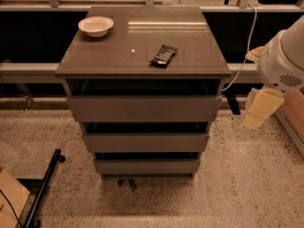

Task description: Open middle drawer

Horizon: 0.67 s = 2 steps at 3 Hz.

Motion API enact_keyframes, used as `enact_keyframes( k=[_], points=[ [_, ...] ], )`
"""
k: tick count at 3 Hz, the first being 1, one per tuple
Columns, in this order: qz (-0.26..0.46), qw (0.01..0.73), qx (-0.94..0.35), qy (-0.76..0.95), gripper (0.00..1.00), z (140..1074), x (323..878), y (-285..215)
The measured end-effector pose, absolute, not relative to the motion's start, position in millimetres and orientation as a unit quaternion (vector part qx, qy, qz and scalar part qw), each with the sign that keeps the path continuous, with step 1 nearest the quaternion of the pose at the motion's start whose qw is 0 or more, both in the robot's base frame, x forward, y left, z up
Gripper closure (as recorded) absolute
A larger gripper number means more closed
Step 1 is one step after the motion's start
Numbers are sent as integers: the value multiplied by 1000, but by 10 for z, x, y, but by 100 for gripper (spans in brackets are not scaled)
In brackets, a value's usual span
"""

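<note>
The middle drawer (145, 142) is a flat grey-brown front with no handle, between a taller top drawer (145, 108) and a shorter bottom drawer (147, 166) in a grey-brown cabinet. A dark gap shows above its front. My gripper (259, 110) shows as a cream part hanging under the white arm joint (284, 61), at the right of the cabinet. It is about level with the top drawer and apart from the cabinet's right side, touching nothing.
A white bowl (96, 25) and a dark snack packet (164, 56) lie on the cabinet top (118, 56). A black pole (45, 189) and cardboard (9, 201) lie on the floor at the left. A wooden box (293, 120) stands at the right, and a cable (243, 56) hangs behind the arm.
</note>
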State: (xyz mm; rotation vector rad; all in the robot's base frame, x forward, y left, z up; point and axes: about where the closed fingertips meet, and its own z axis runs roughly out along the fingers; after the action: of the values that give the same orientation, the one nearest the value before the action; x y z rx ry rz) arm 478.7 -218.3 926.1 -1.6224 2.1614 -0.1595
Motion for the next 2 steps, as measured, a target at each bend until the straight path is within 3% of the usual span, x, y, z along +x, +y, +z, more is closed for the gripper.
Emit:
enact_keyframes(
  k=[2],
  points=[
    [-36,175,-621,763,0,8685,4636,-1837]
  ],
)
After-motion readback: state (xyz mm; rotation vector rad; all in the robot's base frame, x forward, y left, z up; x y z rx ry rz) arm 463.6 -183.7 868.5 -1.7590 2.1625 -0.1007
